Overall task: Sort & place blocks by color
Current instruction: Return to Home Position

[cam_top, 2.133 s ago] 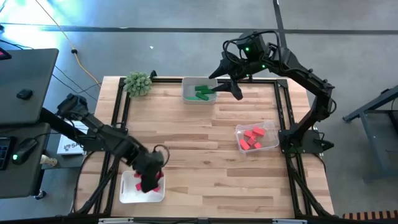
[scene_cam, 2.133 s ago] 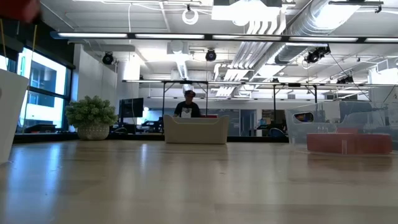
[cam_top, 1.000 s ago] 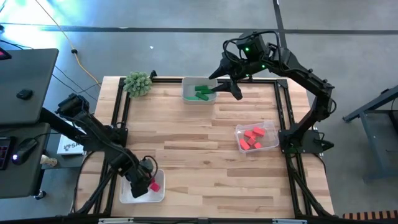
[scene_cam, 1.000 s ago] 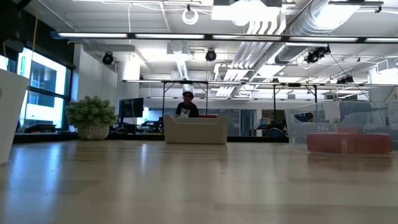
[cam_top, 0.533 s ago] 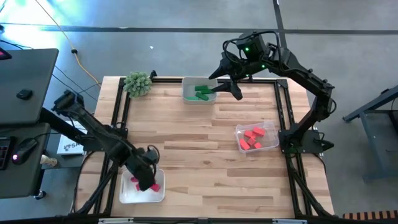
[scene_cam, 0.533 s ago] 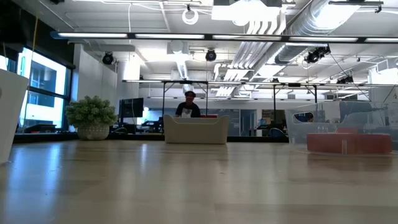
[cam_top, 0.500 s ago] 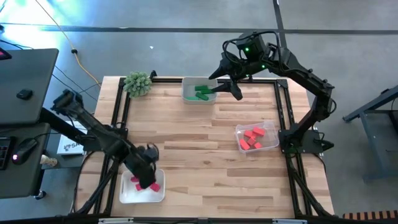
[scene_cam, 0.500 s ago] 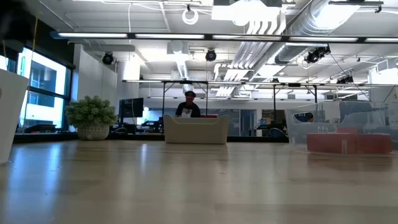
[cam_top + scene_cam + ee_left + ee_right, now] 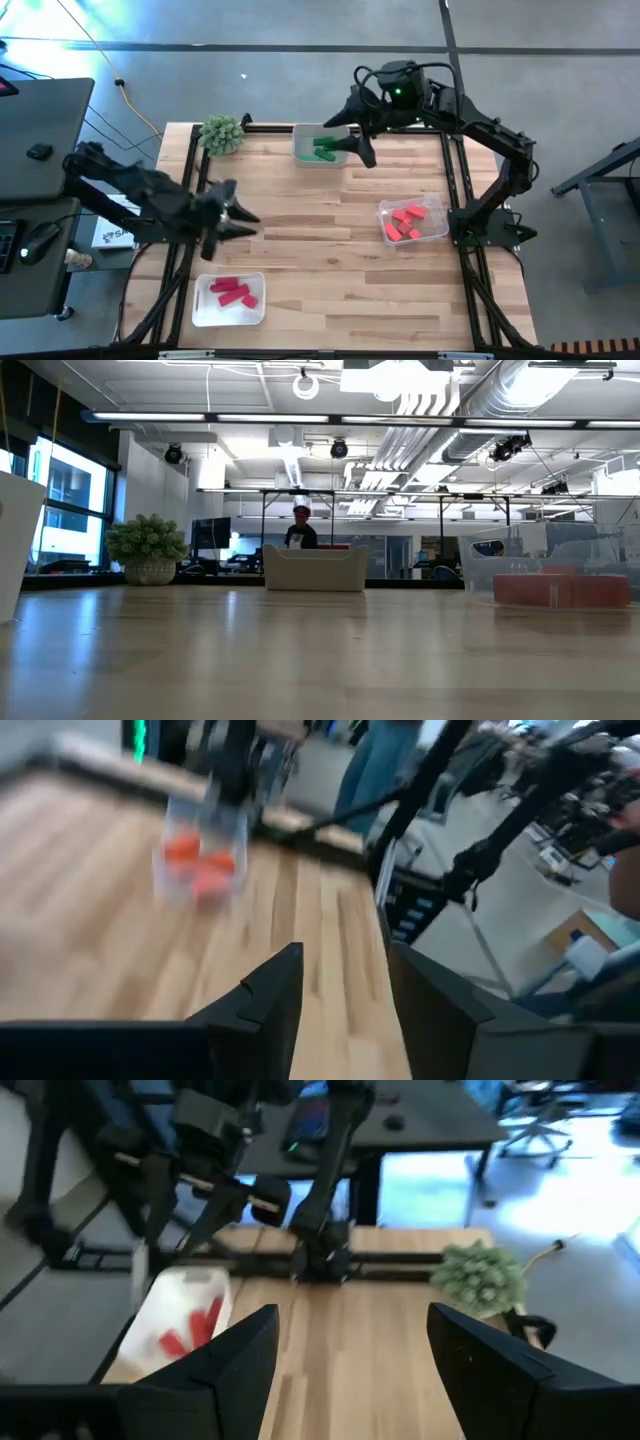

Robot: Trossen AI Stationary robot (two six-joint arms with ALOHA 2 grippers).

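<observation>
From above, we see no loose block on the bench [image 9: 320, 250]. The red blocks [image 9: 232, 292] lie in the white tray [image 9: 205, 312] at the near left. The green blocks [image 9: 323, 150] are in the gray bin [image 9: 300, 150] at the far middle, and the orange blocks [image 9: 403, 222] are in the clear bin [image 9: 437, 210] at the right. The left arm [image 9: 160, 197] reaches in over the left edge. The left jaws are parted and hold nothing, on the far side of the white tray. The right arm [image 9: 480, 125] holds the right jaws just beside the gray bin.

We judge the sorting done, with only the drawing home of both arms left. To do it well, we would lift first and then fold back. That keeps the left jaws off the bench frame, and the right jaws above the bin's rim and away from the plant [image 9: 222, 133].

Level with the bench, neither arm shows. The pale wood runs smooth to the far side, where the plant, gray bin and clear bin stand. A person [image 9: 300, 530] sits behind the gray bin, in a bright open room with ducts [image 9: 470, 400] overhead.

Past the left wrist, the left jaws stand moderately apart with nothing between them. They look across the planks to the clear bin.

Past the right wrist, the right jaws are wide and empty. They face the white tray of red blocks and the plant.
</observation>
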